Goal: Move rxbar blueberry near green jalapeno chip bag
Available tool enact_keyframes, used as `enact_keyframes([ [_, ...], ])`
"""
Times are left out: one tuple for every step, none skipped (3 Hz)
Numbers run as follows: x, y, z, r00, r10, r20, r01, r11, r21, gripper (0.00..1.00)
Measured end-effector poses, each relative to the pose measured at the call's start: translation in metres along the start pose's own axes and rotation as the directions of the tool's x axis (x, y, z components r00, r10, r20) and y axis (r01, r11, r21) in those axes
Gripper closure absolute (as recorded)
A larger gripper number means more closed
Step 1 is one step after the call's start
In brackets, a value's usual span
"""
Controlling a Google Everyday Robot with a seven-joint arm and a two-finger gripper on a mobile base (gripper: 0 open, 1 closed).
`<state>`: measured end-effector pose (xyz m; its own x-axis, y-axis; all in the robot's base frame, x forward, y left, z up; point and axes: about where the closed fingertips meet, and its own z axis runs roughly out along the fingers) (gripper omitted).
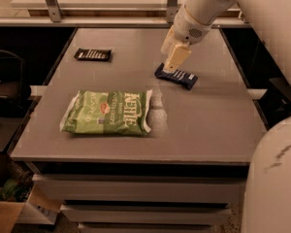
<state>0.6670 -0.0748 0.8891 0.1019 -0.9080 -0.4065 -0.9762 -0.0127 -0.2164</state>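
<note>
Over rxbar blueberry point(182, 78), downward-angled tool point(172, 68)

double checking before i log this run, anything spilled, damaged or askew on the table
Nothing stands out. The green jalapeno chip bag lies flat on the table, the rxbar blueberry lies slightly angled with the end effector over one end, and a black bar lies flat at the back left. No spills or tears show.

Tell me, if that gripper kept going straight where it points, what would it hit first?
The gripper points downward, its tip just above one end of the rxbar blueberry. It would probably meet that bar first, though depth is unclear.
</note>
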Motion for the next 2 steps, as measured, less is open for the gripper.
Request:
enact_keyframes([
  [0.012,0.005,0.016,0.999,0.034,-0.022,-0.035,0.9988,-0.035,0.0],
  [0.024,0.011,0.031,0.997,0.066,-0.039,-0.069,0.9956,-0.064,0.0],
])
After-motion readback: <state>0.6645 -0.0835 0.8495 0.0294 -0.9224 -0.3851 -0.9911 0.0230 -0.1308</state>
